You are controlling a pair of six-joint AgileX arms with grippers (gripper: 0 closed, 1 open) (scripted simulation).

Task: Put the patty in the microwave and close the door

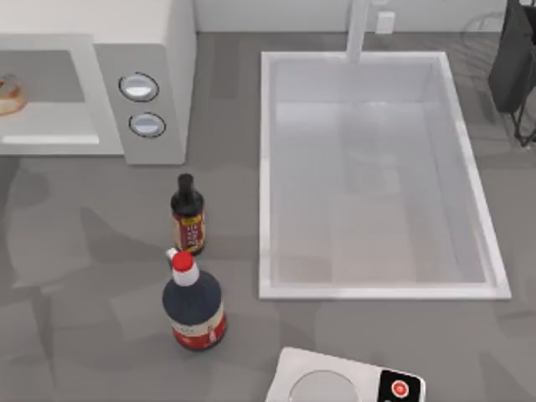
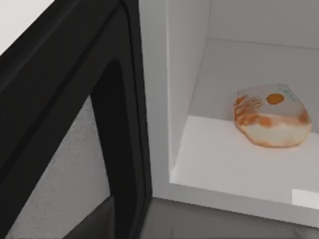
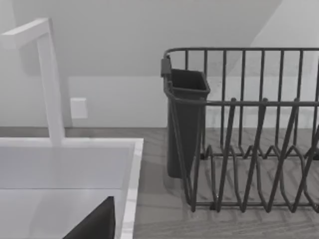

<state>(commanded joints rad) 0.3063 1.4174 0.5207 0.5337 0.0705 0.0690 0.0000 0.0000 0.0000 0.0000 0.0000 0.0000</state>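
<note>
1. The microwave (image 1: 159, 50) stands at the far left of the table, its grey panel with two knobs (image 1: 139, 86) facing the top camera.
2. The patty (image 1: 10, 94) lies inside the microwave's white cavity, at the top view's left edge. In the left wrist view it rests flat on the cavity floor (image 2: 271, 122), well in from the front lip, pale with orange-brown marks.
3. The door (image 2: 75, 139) stands swung open beside the cavity in the left wrist view: a dark inner frame around a grey speckled window. The cavity is uncovered.
4. The left wrist camera looks into the open microwave from close by. I cannot tell whether the left gripper's fingers are apart or together.
5. In front of the microwave, a small dark bottle (image 1: 188, 215) stands upright on the grey table (image 1: 84, 251).
6. Nearer the front edge, just beside it, stands a larger dark bottle (image 1: 193, 303) with a red cap and a red label.
7. At the front edge lies a white scale (image 1: 343, 383) with a round plate and a red button.
8. The white sink (image 1: 375, 291) fills the middle and right of the table, with a faucet (image 1: 360, 29) at its far rim.
9. At the far right corner stands a dark wire rack (image 3: 249, 149) with a dark cup (image 3: 184, 119) hung on its side; the right wrist view faces it across the sink's corner. A dark wedge shows at that view's lower edge. I cannot tell the state of the right gripper.
</note>
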